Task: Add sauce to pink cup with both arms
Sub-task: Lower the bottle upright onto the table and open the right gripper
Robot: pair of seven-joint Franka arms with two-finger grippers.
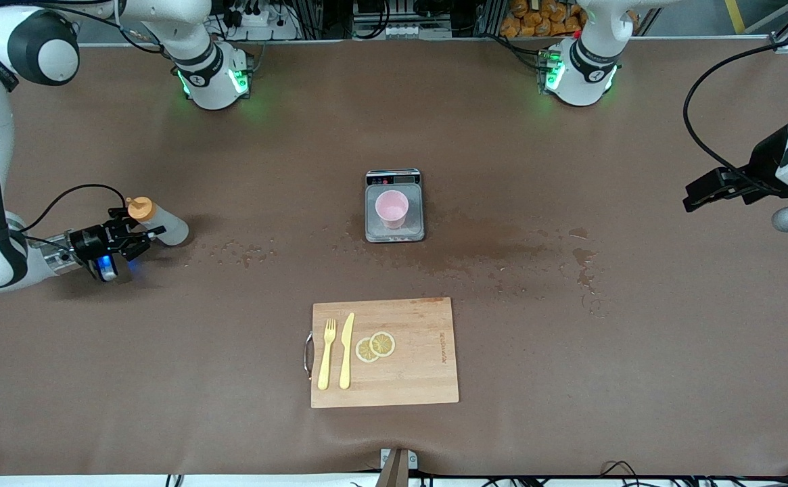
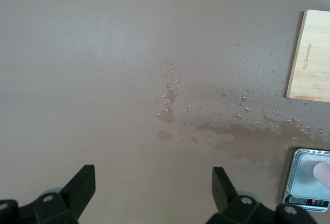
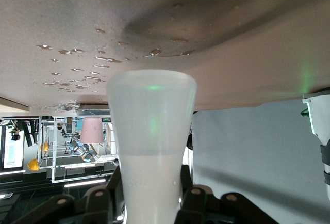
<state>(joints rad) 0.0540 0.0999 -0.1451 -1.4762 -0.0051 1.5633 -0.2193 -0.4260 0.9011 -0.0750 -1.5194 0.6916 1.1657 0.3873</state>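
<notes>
1. right gripper [image 1: 147, 240]: it sits low at the right arm's end of the table and straddles the sauce bottle [image 1: 167, 226] just below the orange cap [image 1: 141, 207]. the views do not show whether the bottle is clamped or slack.
2. left gripper [image 1: 705, 189]: it is spread wide and holds nothing. it hangs over the left arm's end of the table, above wet patches [image 2: 167, 105], and waits.
3. hazard, grip: if the hold on the bottle is loose, a lift is likely to let it slip or swing. the grip point is high on the neck and the fuller body lies below it.
4. hazard, squeeze: the bottle wall looks soft. a hard pinch with the nozzle aimed away from the cup would likely spill sauce on the table.
5. hazard, target: the pink cup [image 1: 391, 208] is small and light and stands on a scale [image 1: 394, 233]. a knock from either arm could tip it or slide it off.
6. hazard, surface: water marks [image 1: 481, 253] lie beside the scale. anything set down there may skid.
7. task items: the bottle is translucent and whitish, and its contents show as a paler band in the right wrist view [image 3: 151, 182]. the cup stands upright at the table centre, well apart from the bottle and farther from the front camera than the cutting board [image 1: 421, 379].
</notes>
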